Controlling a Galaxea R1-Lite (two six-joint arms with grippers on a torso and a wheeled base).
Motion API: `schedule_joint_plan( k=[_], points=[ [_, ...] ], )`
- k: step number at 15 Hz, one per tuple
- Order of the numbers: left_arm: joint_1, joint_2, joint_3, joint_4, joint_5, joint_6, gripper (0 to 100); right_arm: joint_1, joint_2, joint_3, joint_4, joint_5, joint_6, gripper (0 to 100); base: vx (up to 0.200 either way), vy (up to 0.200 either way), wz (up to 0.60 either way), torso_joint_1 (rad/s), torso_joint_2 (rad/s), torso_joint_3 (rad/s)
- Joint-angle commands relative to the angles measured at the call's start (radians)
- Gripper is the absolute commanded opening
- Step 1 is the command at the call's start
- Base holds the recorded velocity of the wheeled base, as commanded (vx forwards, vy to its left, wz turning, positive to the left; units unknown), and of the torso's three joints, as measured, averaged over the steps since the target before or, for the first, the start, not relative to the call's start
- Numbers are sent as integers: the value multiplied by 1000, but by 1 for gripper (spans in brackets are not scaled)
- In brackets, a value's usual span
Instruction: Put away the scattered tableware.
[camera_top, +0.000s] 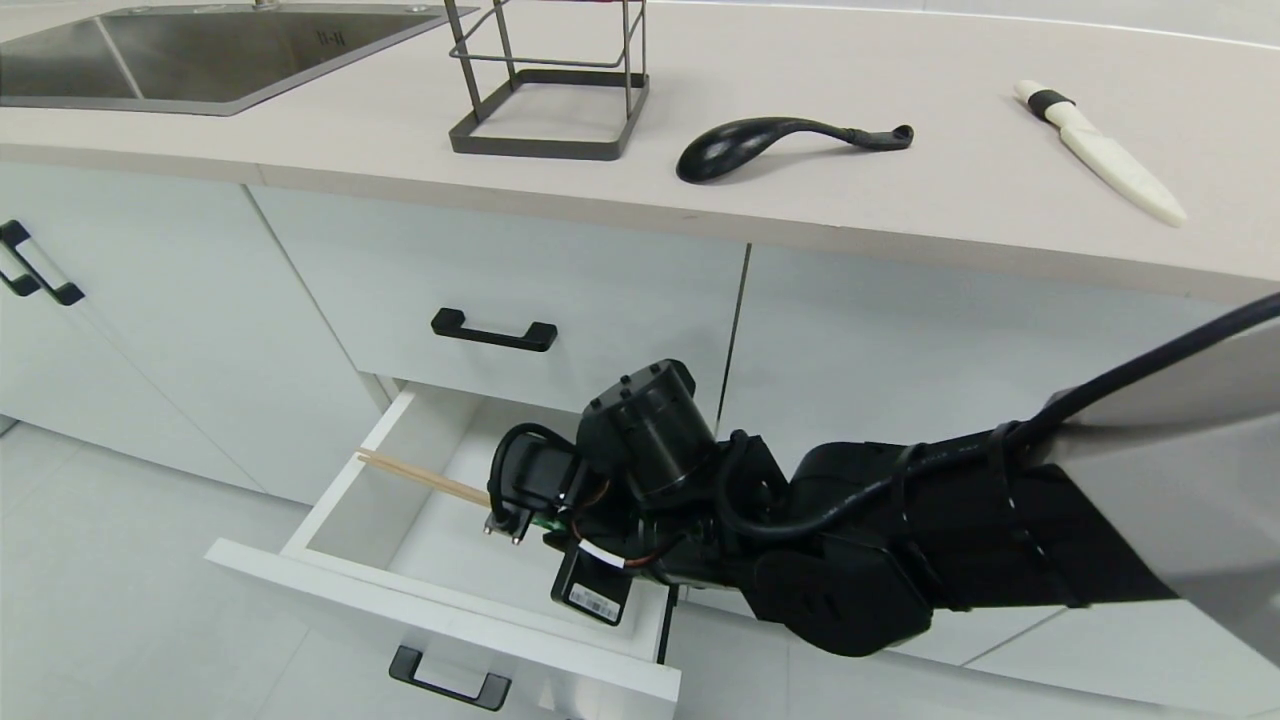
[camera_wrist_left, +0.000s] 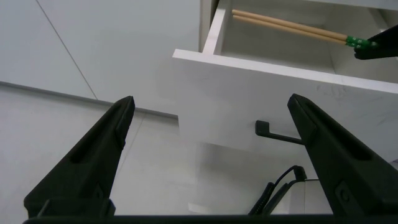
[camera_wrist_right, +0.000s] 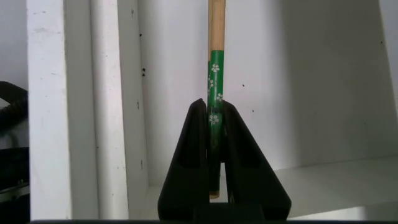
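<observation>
no words or numbers can be read. a white sticker on a black box at the right wrist carries print too small to read. a faint mark on the sink wall is illegible. the chopsticks bear white clover shapes, no letters.

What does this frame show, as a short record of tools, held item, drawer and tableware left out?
right tool: shut on chopsticks, held across the open drawer
left tool: open, empty, facing the drawer front
not yet stored: black ladle, white knife, both on the counter
other: wire rack and sink on the counter
</observation>
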Motion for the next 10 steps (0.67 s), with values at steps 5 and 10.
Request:
schedule_joint_plan(
  k=[5,10],
  points=[
    [0,2,0,0,0,0,100,-8,78,-147,104,-37,-8,0,0,0,0,0,0,0],
    [0,2,0,0,0,0,100,-25,138,-198,130,-40,-5,0,0,0,0,0,0,0]
  ],
)
